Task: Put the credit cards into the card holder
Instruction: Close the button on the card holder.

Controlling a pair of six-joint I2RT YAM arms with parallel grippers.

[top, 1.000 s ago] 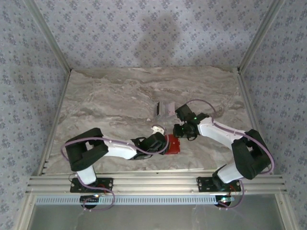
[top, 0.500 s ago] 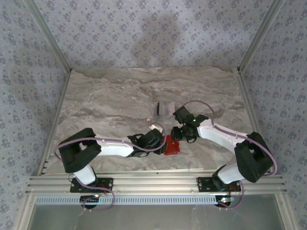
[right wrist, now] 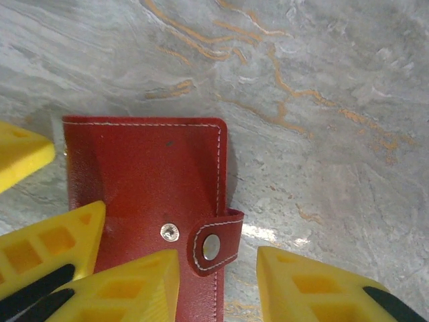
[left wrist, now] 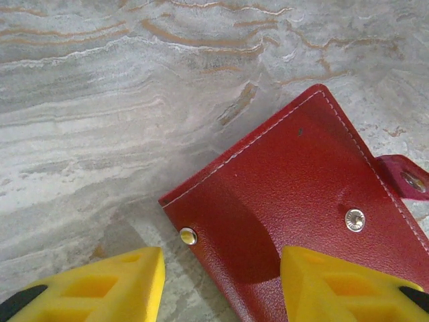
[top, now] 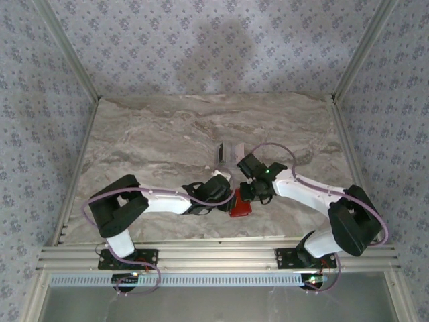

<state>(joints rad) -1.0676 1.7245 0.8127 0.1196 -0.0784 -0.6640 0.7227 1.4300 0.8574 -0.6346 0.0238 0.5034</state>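
The card holder (top: 239, 203) is a red folded wallet lying flat on the marble table between both grippers. Its snap strap (right wrist: 214, 245) hangs off the stud (right wrist: 169, 232), unfastened. My left gripper (left wrist: 222, 285) is open, one finger over the wallet's (left wrist: 301, 181) cover and the other over bare table by its corner. My right gripper (right wrist: 218, 288) is open too, straddling the strap at the wallet's (right wrist: 144, 174) edge. The credit cards (top: 228, 153), one dark and the others pale, lie just behind the grippers (top: 223, 195) (top: 247, 192).
The marble tabletop (top: 154, 141) stretches wide to the left and back. Metal frame posts (top: 70, 60) and patterned walls close it in on three sides. Both arm bases sit on the rail (top: 214, 258) at the near edge.
My right gripper has slid nearer, closing in on the wallet's strap edge. The left arm's elbow has swung, and its gripper stays at the wallet.
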